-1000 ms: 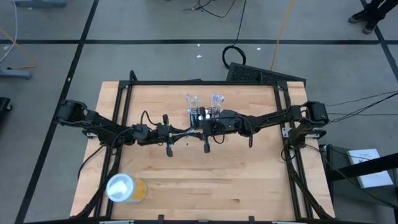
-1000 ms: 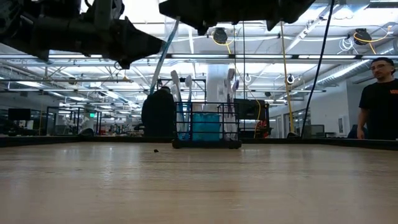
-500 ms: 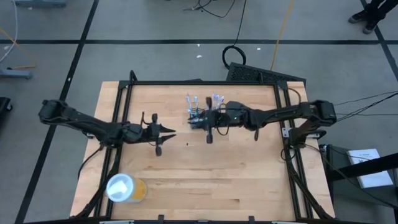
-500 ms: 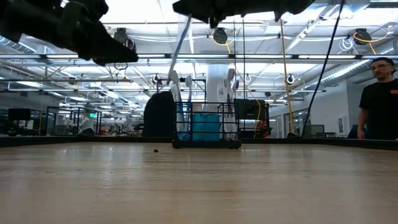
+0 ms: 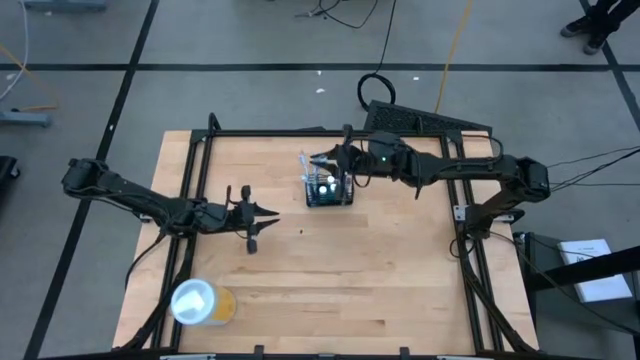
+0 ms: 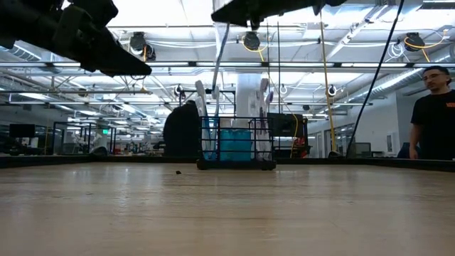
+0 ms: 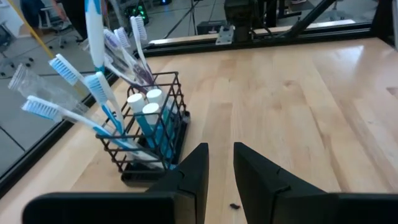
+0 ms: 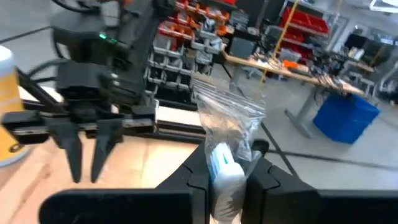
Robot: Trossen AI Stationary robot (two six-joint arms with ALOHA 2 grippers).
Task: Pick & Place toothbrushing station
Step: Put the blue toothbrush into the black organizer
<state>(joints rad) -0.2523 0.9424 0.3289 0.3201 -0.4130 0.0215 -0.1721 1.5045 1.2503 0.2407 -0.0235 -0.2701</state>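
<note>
Wooden planks make up the table (image 5: pixel 330 270), seen from above inside a black frame. On it stands the toothbrushing station (image 5: pixel 328 189), near the far edge and about midway across. The right gripper (image 5: pixel 343 160) hangs over the station's far side, fingers clamped on a toothbrush in a clear bag (image 5: pixel 322 161). The left gripper (image 5: pixel 272 212) sits well to the station's left and nearer the front, fingers a little apart and empty. A yellow cup with white lid (image 5: pixel 200 301) lies at the near left corner.

From table height, the station (image 6: pixel 235 149) stands upright at the far side with brushes rising from it. The right gripper is mostly cut off at the top; only the bagged toothbrush (image 6: pixel 220 50) hangs down from it, above the station's left part. A person (image 6: pixel 434 114) stands at the right.

The left wrist camera shows its own fingers (image 7: pixel 194 168) slightly parted, holding nothing, with the station (image 7: pixel 149 127) just beyond them.

The right wrist camera shows its fingers (image 8: pixel 198 169) pinching the bagged toothbrush (image 8: pixel 225 140); the left gripper (image 8: pixel 87 146) hangs farther off.
</note>
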